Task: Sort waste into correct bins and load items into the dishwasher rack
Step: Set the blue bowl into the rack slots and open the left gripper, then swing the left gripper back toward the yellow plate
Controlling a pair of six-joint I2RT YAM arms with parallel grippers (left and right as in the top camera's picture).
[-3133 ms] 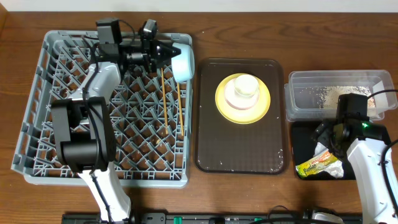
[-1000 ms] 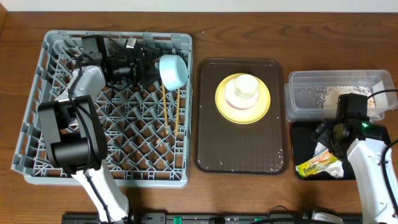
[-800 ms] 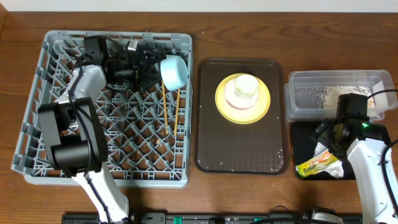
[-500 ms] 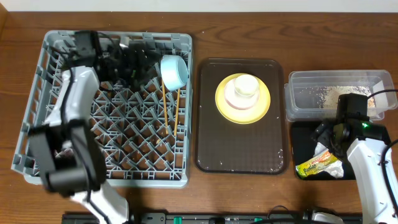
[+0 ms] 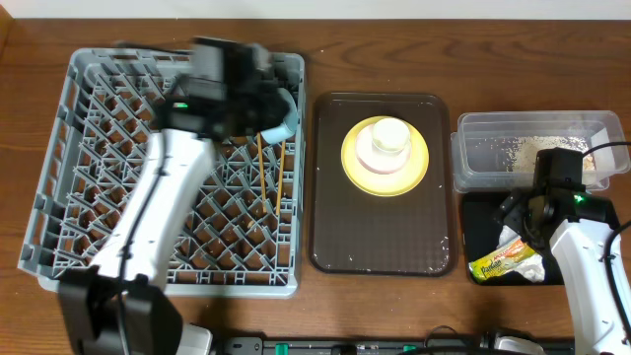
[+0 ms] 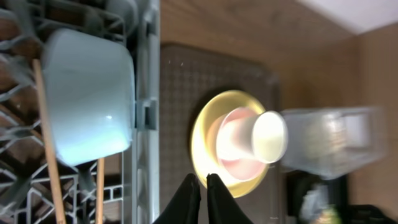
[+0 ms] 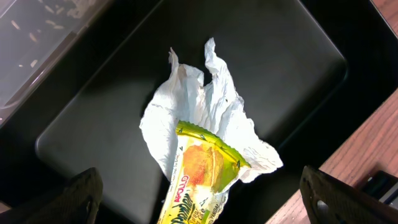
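Nine o'clock: big grey dishwasher rack. Dead centre: dark brown tray. Three o'clock: clear tub, with black tub just at its six.

Now the left gripper. Hovers by the rack's one o'clock corner, tips pressed together, empty. Then the right gripper — hangs over the black tub, spread wide, gripping nothing.

On the tray toward twelve: yellow plate, pink bowl on it, small cup on top. In that rack corner, light blue bowl on its side, chopsticks just at its six. In the black tub, napkin under wrapper — rice scraps in the clear one.
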